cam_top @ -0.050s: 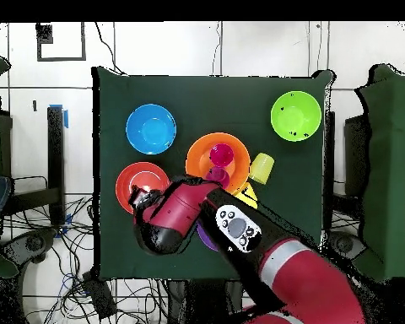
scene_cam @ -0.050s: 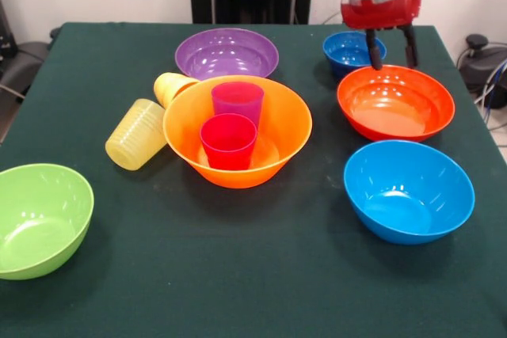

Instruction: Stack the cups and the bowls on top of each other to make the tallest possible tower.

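Below your gripper's (scene_cam @ -0.050s: pixel 391 59) 2 spread, empty fingers sits the red-orange bowl, small dark blue bowl (scene_cam @ -0.050s: pixel 348 49) just behind.

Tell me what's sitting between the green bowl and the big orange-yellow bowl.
Only the ribbed pale yellow cup, lying tipped on its side; otherwise bare cloth between the green bowl and the orange-yellow bowl, seen from the front.
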Action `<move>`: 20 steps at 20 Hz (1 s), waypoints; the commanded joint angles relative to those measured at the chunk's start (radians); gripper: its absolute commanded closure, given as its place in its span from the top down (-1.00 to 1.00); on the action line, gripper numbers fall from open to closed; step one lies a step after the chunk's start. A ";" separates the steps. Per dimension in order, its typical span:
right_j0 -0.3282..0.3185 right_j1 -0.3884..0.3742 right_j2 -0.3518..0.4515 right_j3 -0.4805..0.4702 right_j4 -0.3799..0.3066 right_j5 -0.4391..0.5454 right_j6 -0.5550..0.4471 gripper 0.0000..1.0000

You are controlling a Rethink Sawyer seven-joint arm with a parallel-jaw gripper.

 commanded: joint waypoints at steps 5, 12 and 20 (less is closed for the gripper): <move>0.101 -0.028 -0.207 -0.158 0.050 0.249 0.190 1.00; 0.078 -0.050 -0.205 -0.157 0.101 0.280 0.133 1.00; 0.084 -0.013 -0.214 -0.124 0.041 0.170 0.160 1.00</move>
